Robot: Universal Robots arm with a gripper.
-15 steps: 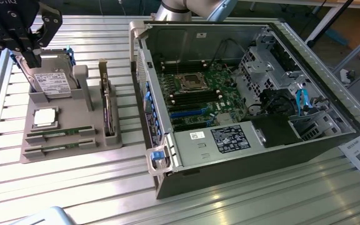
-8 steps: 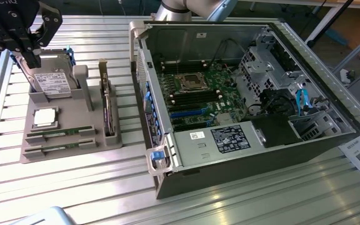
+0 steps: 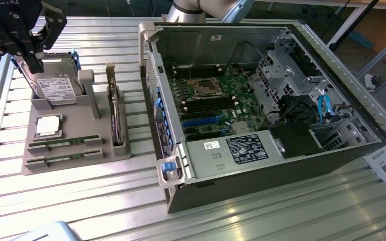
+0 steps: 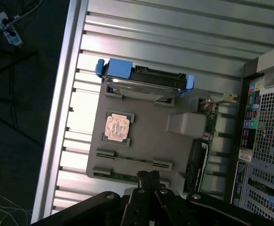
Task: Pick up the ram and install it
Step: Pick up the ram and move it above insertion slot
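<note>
The black jaws are pressed together, holding nothing, above the grey plastic tray [image 3: 80,124] on the ribbed metal bench [image 3: 79,201]. Two thin green ram sticks [image 3: 66,142] lie in the tray's slots, untouched.

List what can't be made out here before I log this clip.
- Outer ram stick, wrist view: one end hidden behind the shut gripper.
- Motherboard slots, exterior view: too small to tell which are free.
- Hard drive label, exterior view: print too small to read.
</note>
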